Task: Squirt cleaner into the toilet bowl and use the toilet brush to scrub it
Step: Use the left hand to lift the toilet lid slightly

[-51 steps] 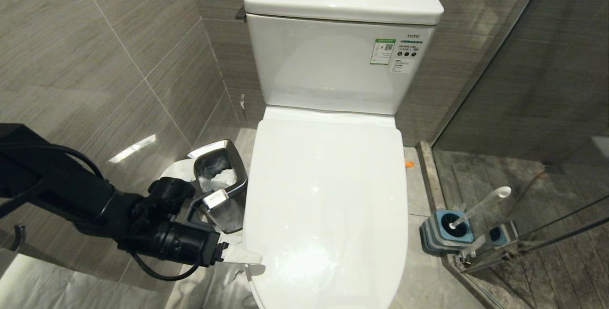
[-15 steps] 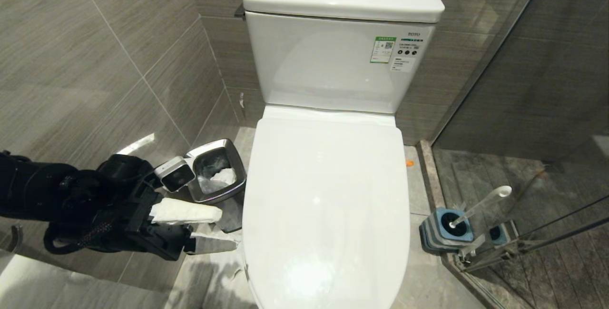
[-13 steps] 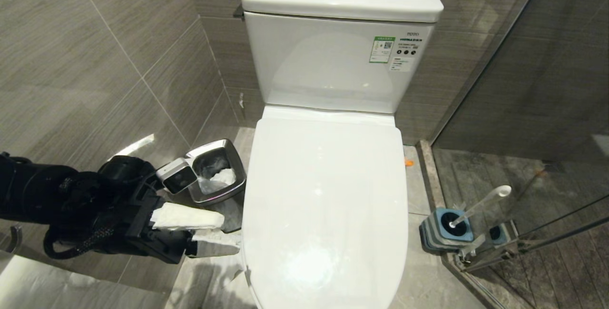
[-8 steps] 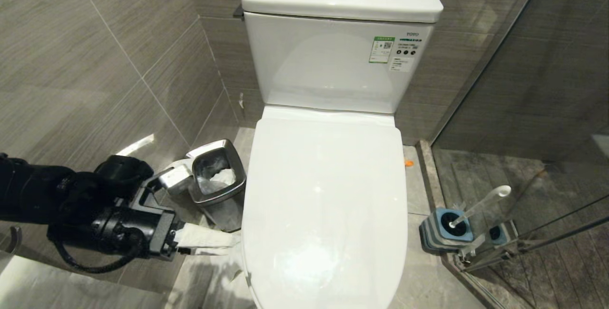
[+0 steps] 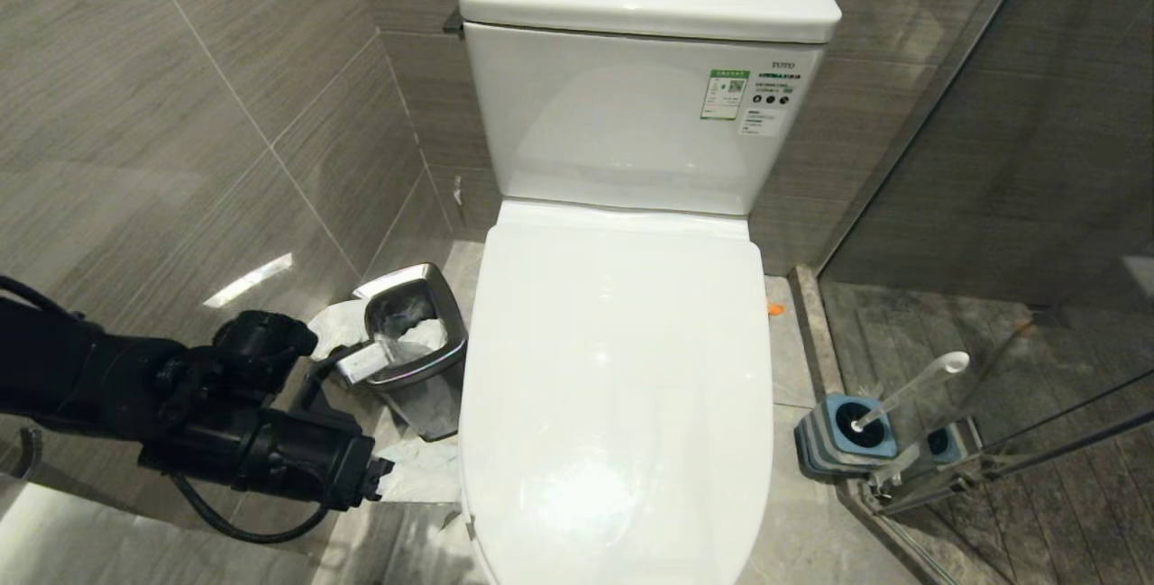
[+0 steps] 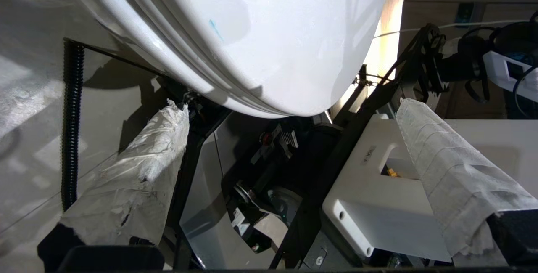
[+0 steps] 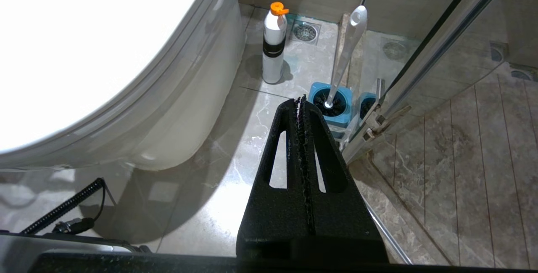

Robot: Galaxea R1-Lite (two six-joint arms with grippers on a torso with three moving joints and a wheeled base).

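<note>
The toilet's white lid (image 5: 622, 369) is down, so the toilet bowl is hidden beneath it. My left gripper (image 5: 431, 475) is low at the lid's front left edge. In the left wrist view this left gripper (image 6: 290, 107) stands open with nothing between its tissue-wrapped fingers (image 6: 138, 180), facing the rim from below. A thin blue streak (image 6: 216, 30) marks the white surface there. The toilet brush (image 5: 911, 391) stands in its blue holder (image 5: 847, 441) on the floor to the right. My right gripper (image 7: 300, 98) is shut and empty, hanging above the floor short of the brush handle (image 7: 346, 50).
A steel waste bin (image 5: 410, 333) with paper in it stands against the toilet's left side, just behind my left arm. A white bottle with an orange cap (image 7: 274, 41) stands on the floor by the toilet base. A glass shower partition (image 5: 992, 206) closes off the right.
My left wrist has rolled and the gripper has risen slightly by the lid's front left edge. The fingers stay wide apart. Nothing else has moved.
</note>
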